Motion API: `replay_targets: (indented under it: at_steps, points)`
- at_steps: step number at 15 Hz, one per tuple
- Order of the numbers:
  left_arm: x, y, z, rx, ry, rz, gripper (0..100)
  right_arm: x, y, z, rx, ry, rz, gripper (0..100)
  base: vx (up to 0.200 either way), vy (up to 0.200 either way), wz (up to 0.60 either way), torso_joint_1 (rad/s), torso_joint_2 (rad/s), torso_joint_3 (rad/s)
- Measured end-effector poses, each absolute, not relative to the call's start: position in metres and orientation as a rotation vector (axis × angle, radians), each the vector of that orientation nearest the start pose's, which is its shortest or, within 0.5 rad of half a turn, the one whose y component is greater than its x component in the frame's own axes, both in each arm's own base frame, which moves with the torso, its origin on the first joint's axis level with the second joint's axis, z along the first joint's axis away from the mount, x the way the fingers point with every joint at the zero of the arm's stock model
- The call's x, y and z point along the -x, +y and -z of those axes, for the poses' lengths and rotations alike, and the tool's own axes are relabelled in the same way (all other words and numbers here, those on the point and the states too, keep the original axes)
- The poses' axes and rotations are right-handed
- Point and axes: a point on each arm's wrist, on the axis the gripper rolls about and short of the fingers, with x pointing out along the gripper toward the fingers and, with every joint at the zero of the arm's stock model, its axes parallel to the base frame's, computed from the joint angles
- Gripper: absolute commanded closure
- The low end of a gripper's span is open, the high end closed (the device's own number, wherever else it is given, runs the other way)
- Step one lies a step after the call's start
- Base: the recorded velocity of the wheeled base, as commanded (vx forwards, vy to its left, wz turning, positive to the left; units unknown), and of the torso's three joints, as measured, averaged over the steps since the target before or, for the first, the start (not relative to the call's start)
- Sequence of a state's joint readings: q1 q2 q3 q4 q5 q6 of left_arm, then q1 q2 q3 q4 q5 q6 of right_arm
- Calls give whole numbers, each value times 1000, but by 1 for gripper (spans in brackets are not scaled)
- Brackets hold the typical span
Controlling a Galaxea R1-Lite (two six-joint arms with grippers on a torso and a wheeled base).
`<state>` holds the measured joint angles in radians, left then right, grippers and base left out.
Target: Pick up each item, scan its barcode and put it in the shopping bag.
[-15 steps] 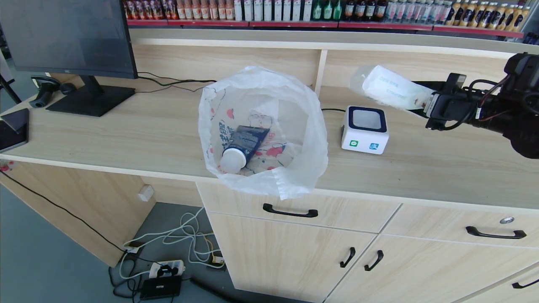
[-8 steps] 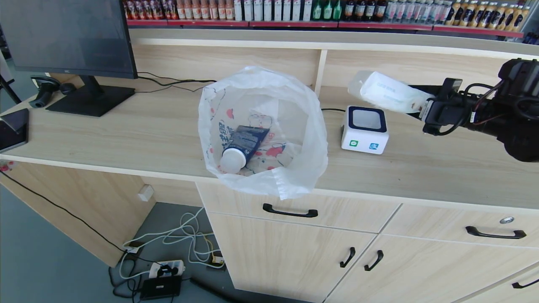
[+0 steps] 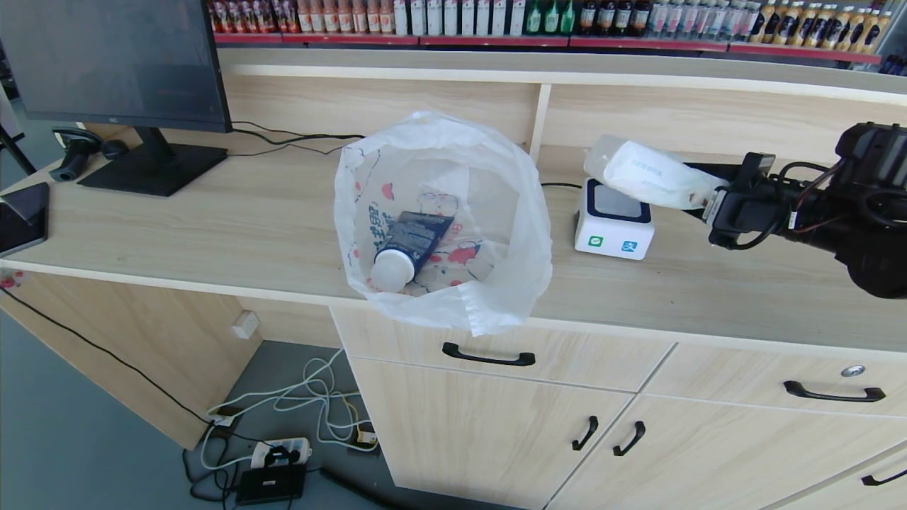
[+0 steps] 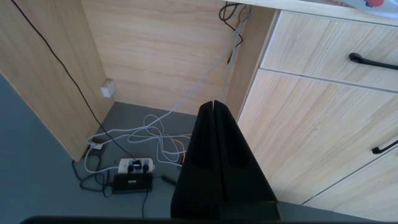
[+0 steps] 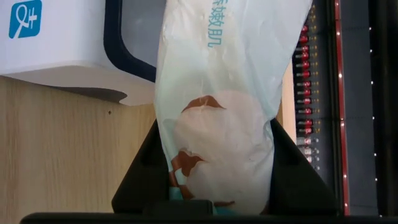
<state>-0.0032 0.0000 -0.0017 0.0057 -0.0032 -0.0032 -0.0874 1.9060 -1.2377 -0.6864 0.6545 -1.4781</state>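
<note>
Right gripper point(image 3: 711, 198) clamped on the 3 o'clock end of the white pouch point(image 3: 648, 173), which is held level in the air over the top of the scanner point(image 3: 613, 239). The scanner sits on the counter point(image 3: 212, 219) at 3 o'clock of the shopping bag point(image 3: 528, 212), and a dark tube point(image 3: 412, 239) lies inside the bag. Left gripper point(image 4: 213, 107) is down by the cabinet front, jaws pressed flat together.

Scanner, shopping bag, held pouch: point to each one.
scanner point(image 3: 621, 207), head view, dark top window.
shopping bag point(image 3: 533, 207), head view, right wall.
pouch point(image 3: 648, 173), head view, white middle.
</note>
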Motion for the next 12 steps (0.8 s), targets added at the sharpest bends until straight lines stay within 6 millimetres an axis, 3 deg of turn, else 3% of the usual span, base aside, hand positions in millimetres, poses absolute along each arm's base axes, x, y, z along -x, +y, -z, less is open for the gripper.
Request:
replay_targets:
  at_steps: [8, 12]
  points:
    - [23, 0, -75, 3, 4, 6, 100, -373, -9, -249, 1396, -442, -431, 100, 0, 0, 0, 0, 0, 0]
    - [23, 0, -75, 0, 4, 6, 100, -358, 7, -264, 1254, -397, -396, 100, 0, 0, 0, 0, 0, 0]
